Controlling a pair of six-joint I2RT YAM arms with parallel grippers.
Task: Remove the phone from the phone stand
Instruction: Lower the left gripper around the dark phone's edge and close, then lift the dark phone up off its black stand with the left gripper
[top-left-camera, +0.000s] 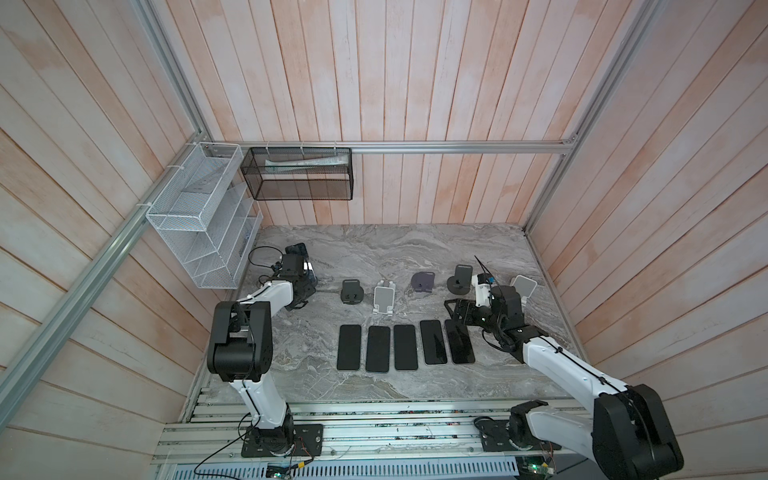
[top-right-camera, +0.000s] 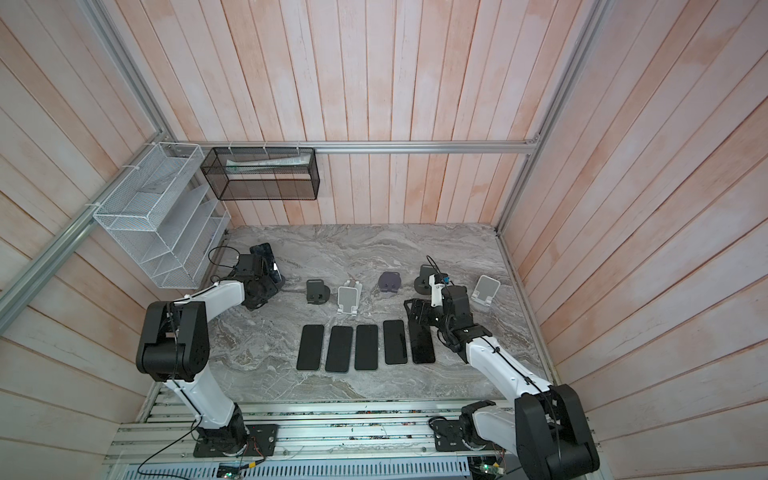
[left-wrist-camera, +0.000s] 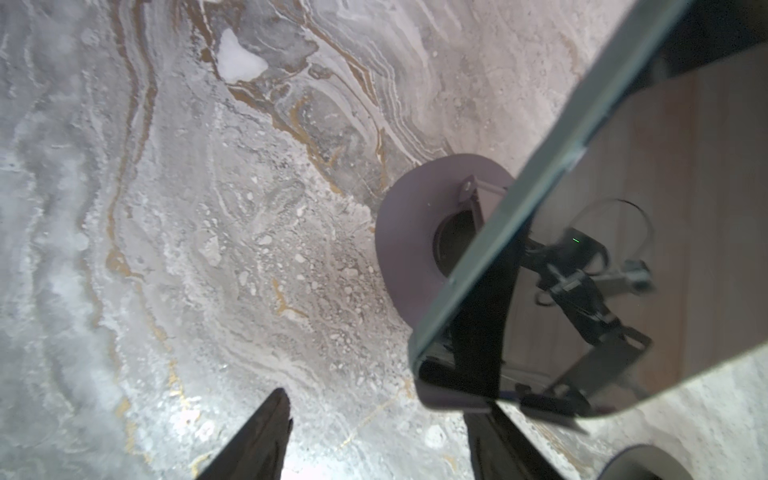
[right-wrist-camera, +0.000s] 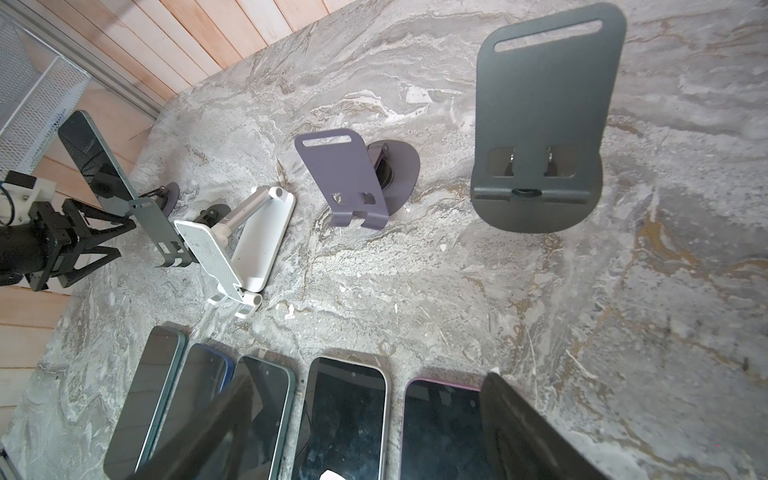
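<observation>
Watching: the far left of the marble table (top-left-camera: 415, 249), where my left arm is working.
Phone: the phone (left-wrist-camera: 648, 158) leans tilted on the phone stand (left-wrist-camera: 409, 232). Its lower corner sits in the stand's lip, and its dark screen mirrors my own wrist.
Left gripper: my left gripper (left-wrist-camera: 380, 407) has its jaws apart, astride that lower corner. One finger (left-wrist-camera: 503, 440) runs in on the screen side. The other stands off on the back side, with bare table between it and the phone. I cannot tell whether the near finger touches the glass.
Right gripper: my right gripper (right-wrist-camera: 370, 374) hangs with its jaws wide, gripping nothing. It is above the far end of the rightmost handset in the row of phones (top-left-camera: 405, 347).
Row of phones: I see five of them lying flat, screens up, side by side at mid-table, nearer my arm bases.
Other stands: the other stands (top-left-camera: 384, 296) are five in a line beyond that row, to the right of the phone stand. Some are dark, some white and one is purple.
</observation>
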